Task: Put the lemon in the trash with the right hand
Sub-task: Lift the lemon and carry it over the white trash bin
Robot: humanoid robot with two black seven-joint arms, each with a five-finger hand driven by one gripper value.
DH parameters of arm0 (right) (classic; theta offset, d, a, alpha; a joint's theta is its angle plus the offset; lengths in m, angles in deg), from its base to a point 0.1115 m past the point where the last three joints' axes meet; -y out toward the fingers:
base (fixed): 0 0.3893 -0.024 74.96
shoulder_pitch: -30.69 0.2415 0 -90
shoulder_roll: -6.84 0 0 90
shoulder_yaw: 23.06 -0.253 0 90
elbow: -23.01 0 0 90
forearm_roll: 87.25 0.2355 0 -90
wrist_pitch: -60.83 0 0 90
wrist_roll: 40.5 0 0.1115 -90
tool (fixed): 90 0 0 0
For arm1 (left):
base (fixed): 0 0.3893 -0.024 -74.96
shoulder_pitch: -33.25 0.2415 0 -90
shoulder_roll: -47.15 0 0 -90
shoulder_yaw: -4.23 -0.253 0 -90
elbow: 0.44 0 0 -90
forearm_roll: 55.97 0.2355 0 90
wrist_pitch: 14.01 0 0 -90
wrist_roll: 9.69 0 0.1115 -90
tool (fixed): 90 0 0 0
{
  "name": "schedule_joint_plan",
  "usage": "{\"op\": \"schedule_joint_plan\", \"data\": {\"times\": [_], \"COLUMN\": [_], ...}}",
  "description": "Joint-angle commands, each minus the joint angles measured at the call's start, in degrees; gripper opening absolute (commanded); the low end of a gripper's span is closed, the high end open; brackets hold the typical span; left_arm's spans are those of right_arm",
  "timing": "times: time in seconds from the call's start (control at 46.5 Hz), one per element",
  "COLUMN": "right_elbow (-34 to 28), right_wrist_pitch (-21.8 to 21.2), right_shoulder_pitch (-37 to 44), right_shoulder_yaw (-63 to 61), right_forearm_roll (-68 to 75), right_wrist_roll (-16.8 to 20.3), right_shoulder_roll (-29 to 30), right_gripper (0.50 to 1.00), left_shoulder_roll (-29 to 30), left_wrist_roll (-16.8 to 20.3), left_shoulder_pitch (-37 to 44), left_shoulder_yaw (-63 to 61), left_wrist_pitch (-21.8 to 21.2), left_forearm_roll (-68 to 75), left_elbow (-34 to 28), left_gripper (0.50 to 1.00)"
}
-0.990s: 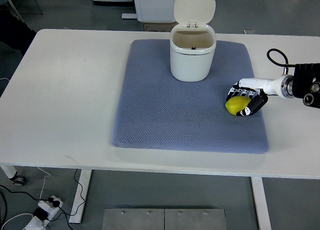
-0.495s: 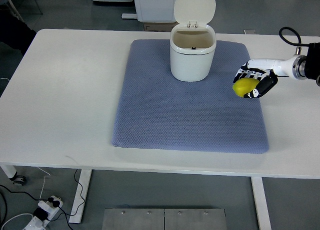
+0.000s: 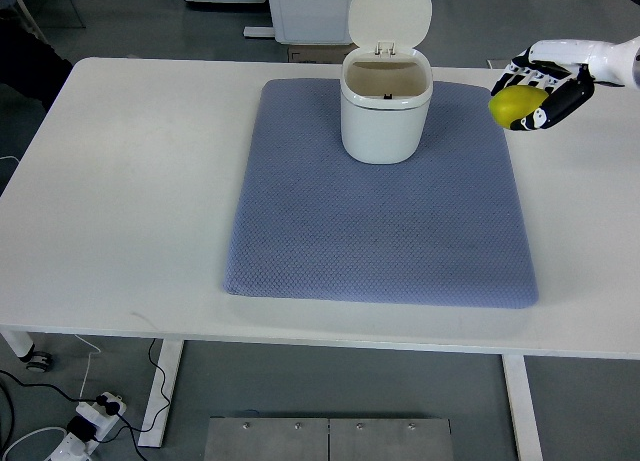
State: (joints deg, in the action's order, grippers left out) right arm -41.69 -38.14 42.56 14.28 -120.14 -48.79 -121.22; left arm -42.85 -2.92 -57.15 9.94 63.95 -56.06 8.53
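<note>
Lemon [image 3: 516,104] half-hidden in right hand [image 3: 545,86]

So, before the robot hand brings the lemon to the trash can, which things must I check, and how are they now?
1. Right robot hand grips the lemon: ok, fingers are wrapped around it.
2. Trash can lid is open: ok, lid stands up behind the opening.
3. Trash can stands upright on the blue mat: ok.
4. Path from lemon to opening is free: ok, nothing between them.
5. Lemon is high enough to pass the rim: cannot tell from this top view.
6. Left arm is out of the way: ok, not in view.
</note>
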Motion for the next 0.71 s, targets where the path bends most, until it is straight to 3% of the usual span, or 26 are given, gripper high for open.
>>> {"op": "schedule_joint_plan", "data": {"times": [0.0, 0.215, 0.689], "right_elbow": [0.0, 0.4, 8.4], "right_wrist_pitch": [0.0, 0.7, 2.1], "right_shoulder_pitch": [1.3, 3.2, 3.2], "right_shoulder_yaw": [-0.1, -0.3, -0.3], "right_forearm_roll": [1.1, 6.7, 14.3], "right_wrist_roll": [0.5, 1.0, 1.9], "right_shoulder_roll": [0.1, 1.1, 12.3], "right_gripper": [0.5, 0.5, 0.5], "left_shoulder_roll": [0.0, 0.0, 0.0], "left_wrist_roll": [0.0, 0.0, -0.1], "left_shoulder_pitch": [0.0, 0.1, 0.1], "left_shoulder_yaw": [0.0, 0.0, 0.0], "left_wrist_pitch": [0.0, 0.0, 0.0], "left_forearm_roll": [0.0, 0.0, 0.0], "left_elbow": [0.0, 0.0, 0.0], "left_gripper": [1.0, 1.0, 1.0]}}
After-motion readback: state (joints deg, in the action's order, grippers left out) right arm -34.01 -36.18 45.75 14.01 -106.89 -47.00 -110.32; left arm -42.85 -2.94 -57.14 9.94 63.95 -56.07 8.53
